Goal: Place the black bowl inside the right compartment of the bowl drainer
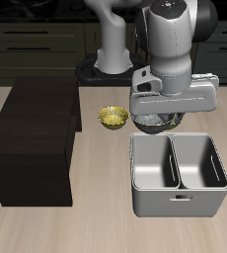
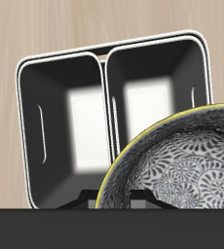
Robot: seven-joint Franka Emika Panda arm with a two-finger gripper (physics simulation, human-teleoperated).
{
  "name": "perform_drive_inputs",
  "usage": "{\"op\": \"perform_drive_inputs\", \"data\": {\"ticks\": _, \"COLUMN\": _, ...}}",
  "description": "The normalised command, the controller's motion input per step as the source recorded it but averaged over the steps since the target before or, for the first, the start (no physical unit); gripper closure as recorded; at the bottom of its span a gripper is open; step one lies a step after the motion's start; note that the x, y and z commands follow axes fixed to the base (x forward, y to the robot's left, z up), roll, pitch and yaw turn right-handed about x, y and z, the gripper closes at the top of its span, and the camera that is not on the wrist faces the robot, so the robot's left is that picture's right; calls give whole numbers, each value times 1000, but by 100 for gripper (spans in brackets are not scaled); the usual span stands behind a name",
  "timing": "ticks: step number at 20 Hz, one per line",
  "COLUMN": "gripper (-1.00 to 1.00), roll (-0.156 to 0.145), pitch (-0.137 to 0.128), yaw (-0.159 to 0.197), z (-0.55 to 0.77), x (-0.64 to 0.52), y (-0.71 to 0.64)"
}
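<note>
The black bowl [image 1: 157, 123], dark with a silver-grey speckled inside, hangs just behind the back wall of the bowl drainer [image 1: 137, 178]. My gripper [image 1: 158, 116] comes down onto its rim and looks shut on it, though the hand's body hides the fingertips. In the wrist view the black bowl [image 2: 182, 175] fills much of the frame close up. The grey bowl drainer [image 2: 24, 126] lies farther off beyond it, with both wells showing nothing inside. A slot handle marks the drainer's front wall.
A yellow-gold bowl [image 1: 112, 118] sits on the table beside the black bowl. A large dark cabinet [image 1: 37, 138] stands on the far side of that bowl. A black mounting ring lies at the table's back at the robot's base.
</note>
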Motion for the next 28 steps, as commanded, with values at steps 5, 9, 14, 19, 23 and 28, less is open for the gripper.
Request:
{"op": "perform_drive_inputs", "data": {"ticks": 5, "gripper": 100, "roll": -12, "pitch": 8, "yaw": 23, "z": -80, "x": -8, "y": 217}}
{"op": "perform_drive_inputs", "data": {"ticks": 9, "gripper": 100, "roll": -7, "pitch": 12, "yaw": 15, "z": -91, "x": 46, "y": 219}}
{"op": "perform_drive_inputs", "data": {"ticks": 14, "gripper": 100, "roll": -11, "pitch": 0, "yaw": 38, "z": -106, "x": 51, "y": 90}}
{"op": "perform_drive_inputs", "data": {"ticks": 19, "gripper": -100, "roll": -28, "pitch": 43, "yaw": 4, "z": -196, "x": 45, "y": -37}}
{"op": "perform_drive_inputs", "data": {"ticks": 23, "gripper": -100, "roll": -25, "pitch": 21, "yaw": -8, "z": -88, "x": -6, "y": -107}}
{"op": "perform_drive_inputs", "data": {"ticks": 28, "gripper": -100, "roll": -29, "pitch": -2, "yaw": 9, "z": 41, "x": -12, "y": -140}}
